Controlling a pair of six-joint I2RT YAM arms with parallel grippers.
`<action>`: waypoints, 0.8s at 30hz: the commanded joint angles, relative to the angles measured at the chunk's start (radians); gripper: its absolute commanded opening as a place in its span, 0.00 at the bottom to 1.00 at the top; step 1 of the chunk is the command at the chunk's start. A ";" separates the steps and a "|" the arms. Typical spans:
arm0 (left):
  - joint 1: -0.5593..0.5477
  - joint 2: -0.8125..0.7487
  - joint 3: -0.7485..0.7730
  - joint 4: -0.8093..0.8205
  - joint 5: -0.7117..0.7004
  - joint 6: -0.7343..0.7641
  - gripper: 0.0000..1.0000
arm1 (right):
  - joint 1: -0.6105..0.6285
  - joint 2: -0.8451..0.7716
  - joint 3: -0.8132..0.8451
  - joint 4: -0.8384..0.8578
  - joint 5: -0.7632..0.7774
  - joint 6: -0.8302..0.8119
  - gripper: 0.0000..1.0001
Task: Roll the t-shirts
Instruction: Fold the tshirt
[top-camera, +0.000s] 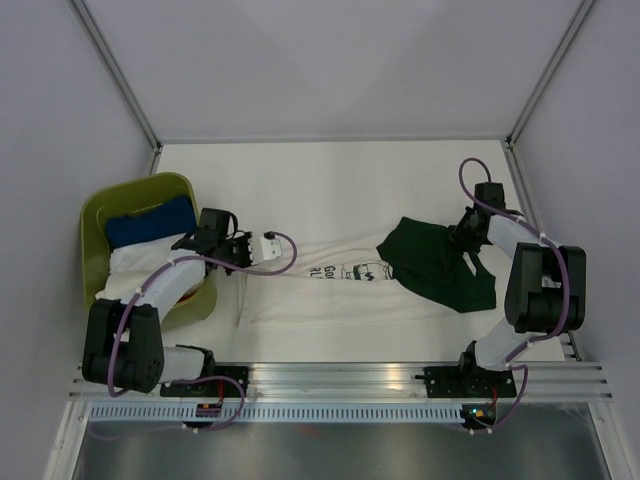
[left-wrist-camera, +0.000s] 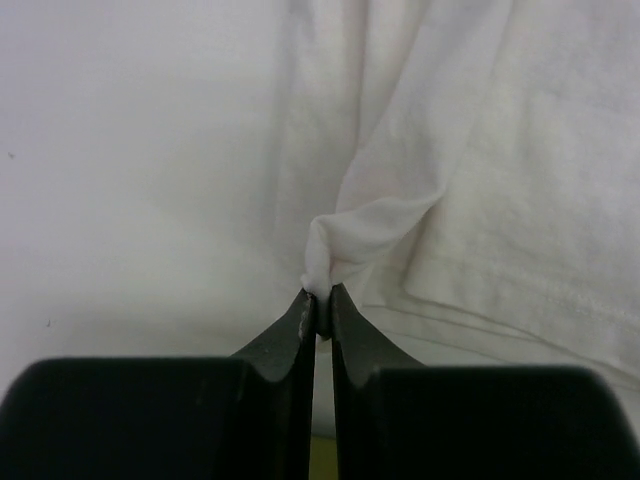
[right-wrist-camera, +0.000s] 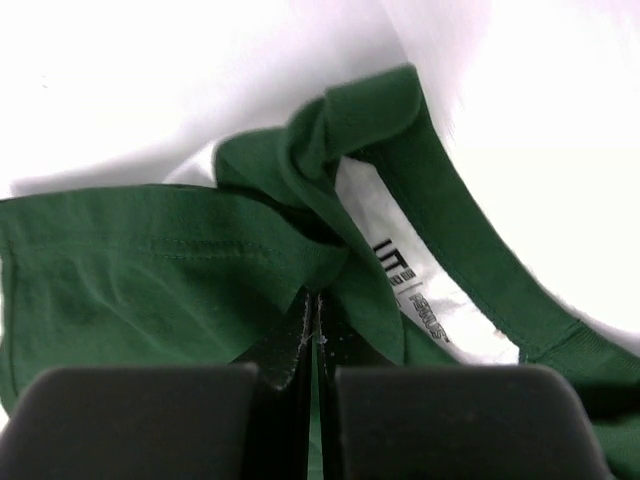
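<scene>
My left hand (left-wrist-camera: 320, 300) is clenched on a small bunched pinch of the white t-shirt (top-camera: 330, 285), at its left end. That shirt lies stretched in a long, flat band across the middle of the top view, with its black lettering and drawings near the centre. My right hand (right-wrist-camera: 315, 300) is closed on a twisted fold of the dark green upper part of the same t-shirt (right-wrist-camera: 150, 260), just beside its neckband and white label. The green part sits crumpled right of centre, joined to the right end of the white part.

My left arm bends from the lower left toward the right, its wrist passing the rim of a yellow-green basket (top-camera: 95, 215). My right arm folds at the right edge and leans in toward the upper left.

I count one shirt on the surface (top-camera: 330, 190), two arms and one basket, which holds a blue cloth (top-camera: 150, 222) and some white cloth.
</scene>
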 joint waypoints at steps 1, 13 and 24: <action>0.005 0.063 0.125 0.070 -0.040 -0.185 0.11 | -0.001 -0.003 0.068 0.038 0.005 -0.039 0.00; 0.005 0.305 0.436 0.163 -0.146 -0.408 0.08 | -0.006 -0.029 0.299 0.141 -0.101 -0.237 0.01; 0.008 0.382 0.455 0.206 -0.192 -0.409 0.09 | -0.006 -0.066 0.291 0.337 -0.242 -0.393 0.00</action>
